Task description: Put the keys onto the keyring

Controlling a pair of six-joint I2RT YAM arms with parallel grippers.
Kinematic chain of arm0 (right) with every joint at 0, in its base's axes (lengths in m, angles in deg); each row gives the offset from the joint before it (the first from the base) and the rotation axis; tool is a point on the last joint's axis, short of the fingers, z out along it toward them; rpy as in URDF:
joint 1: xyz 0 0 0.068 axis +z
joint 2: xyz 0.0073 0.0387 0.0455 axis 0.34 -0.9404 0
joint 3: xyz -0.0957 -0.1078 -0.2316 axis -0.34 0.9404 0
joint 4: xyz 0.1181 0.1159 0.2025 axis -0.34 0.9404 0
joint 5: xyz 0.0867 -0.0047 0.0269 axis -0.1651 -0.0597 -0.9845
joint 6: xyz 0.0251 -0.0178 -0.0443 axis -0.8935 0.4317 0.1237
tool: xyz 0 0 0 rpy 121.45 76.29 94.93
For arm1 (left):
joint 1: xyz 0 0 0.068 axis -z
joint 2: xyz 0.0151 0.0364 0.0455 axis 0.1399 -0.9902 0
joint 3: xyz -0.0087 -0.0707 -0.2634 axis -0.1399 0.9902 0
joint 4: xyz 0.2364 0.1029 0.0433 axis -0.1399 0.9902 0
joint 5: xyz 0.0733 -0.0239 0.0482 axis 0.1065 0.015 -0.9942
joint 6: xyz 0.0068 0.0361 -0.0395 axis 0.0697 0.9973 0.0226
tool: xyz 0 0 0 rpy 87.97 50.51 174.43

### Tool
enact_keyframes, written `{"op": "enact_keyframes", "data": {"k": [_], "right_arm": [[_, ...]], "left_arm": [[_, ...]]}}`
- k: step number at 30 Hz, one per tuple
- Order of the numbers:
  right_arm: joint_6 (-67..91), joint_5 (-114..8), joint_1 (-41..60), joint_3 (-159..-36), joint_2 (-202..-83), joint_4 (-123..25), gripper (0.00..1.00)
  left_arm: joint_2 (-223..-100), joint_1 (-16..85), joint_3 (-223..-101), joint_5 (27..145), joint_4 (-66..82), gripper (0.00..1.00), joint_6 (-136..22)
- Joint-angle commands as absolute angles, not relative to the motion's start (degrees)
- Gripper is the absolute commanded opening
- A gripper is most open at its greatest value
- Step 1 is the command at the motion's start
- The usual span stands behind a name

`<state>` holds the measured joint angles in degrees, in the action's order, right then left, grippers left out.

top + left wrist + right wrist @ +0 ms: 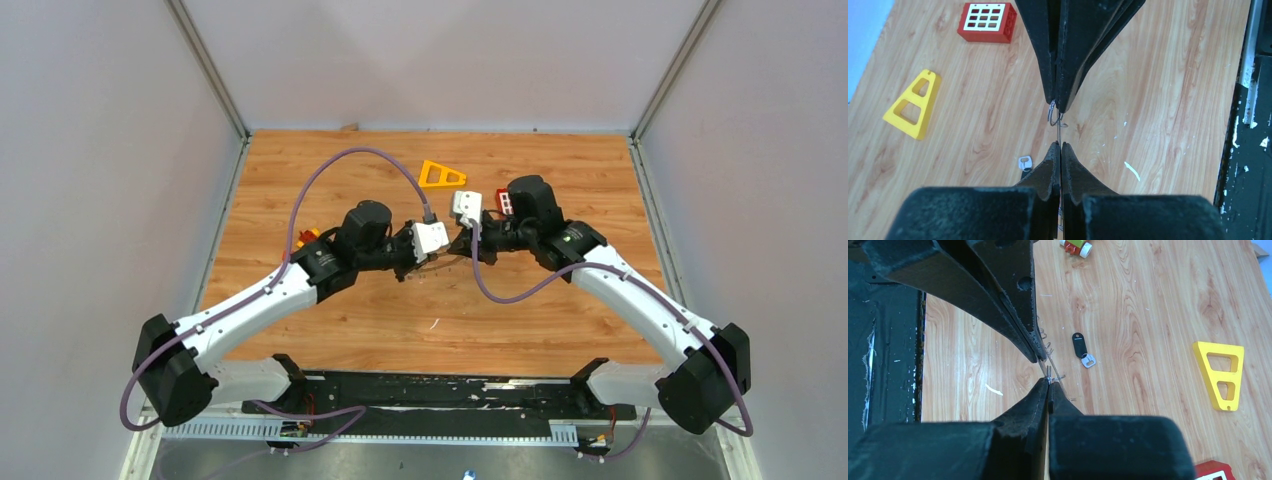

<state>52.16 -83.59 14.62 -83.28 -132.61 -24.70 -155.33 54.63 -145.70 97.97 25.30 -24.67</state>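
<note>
Left tool (pixel 1061 146) and right tool (pixel 1049 382) both pinch the thin, springy ring (pixel 1059 131) edge-on above the surface (pixel 330 180). The key (pixel 1082 348) lies loose nearby: light, slippery, probably best gripped by its black head.

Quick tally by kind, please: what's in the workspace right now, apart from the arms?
key: 1
ring: 1
yellow triangle: 1
red block: 1
small toy: 1
Total: 5
</note>
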Motion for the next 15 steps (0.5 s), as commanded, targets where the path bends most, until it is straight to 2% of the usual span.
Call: {"op": "enact_keyframes", "data": {"k": [1,8,15], "right_arm": [[54.03,-77.66,13.82,-86.16,-132.47,-25.07,0.0],[54.07,-77.1,13.8,-86.84,-133.43,-24.43,0.0],[47.12,-74.85,13.96,-84.23,-132.93,-31.21,0.0]], "left_arm": [[-151.77,55.15,-143.84,100.01,26.06,0.0,-21.22],[-150.33,55.15,-142.87,102.15,26.29,0.0,-19.64],[-152.21,55.14,-143.9,102.63,23.17,0.0,-26.83]]}}
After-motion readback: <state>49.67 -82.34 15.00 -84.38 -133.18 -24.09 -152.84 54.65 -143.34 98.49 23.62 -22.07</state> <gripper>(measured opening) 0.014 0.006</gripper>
